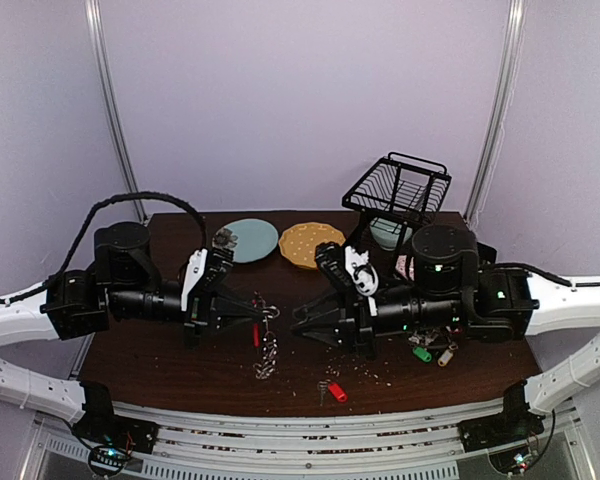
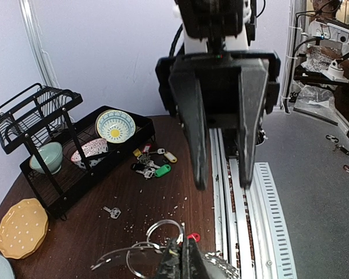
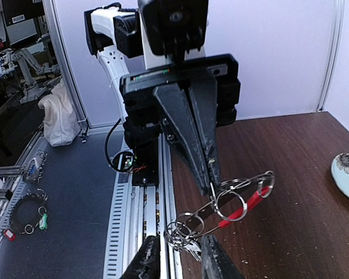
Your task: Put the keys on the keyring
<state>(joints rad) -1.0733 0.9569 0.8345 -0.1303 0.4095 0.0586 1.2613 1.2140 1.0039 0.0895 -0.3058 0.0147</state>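
Up high, left gripper (image 1: 263,318) jaws pinched tight on the keyring (image 1: 267,340), right gripper (image 1: 298,325) jaws parted and letting go, top and left wrist views show red-tagged key (image 1: 332,389) on tabletop (image 1: 180,360).

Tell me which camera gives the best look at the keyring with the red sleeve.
The right wrist view: the keyring hangs clear of the table, pinched by the left claw, its loops and red sleeve sharp. The top external view shows it small, dangling between both arms. The left wrist view catches only some loops at the bottom edge.
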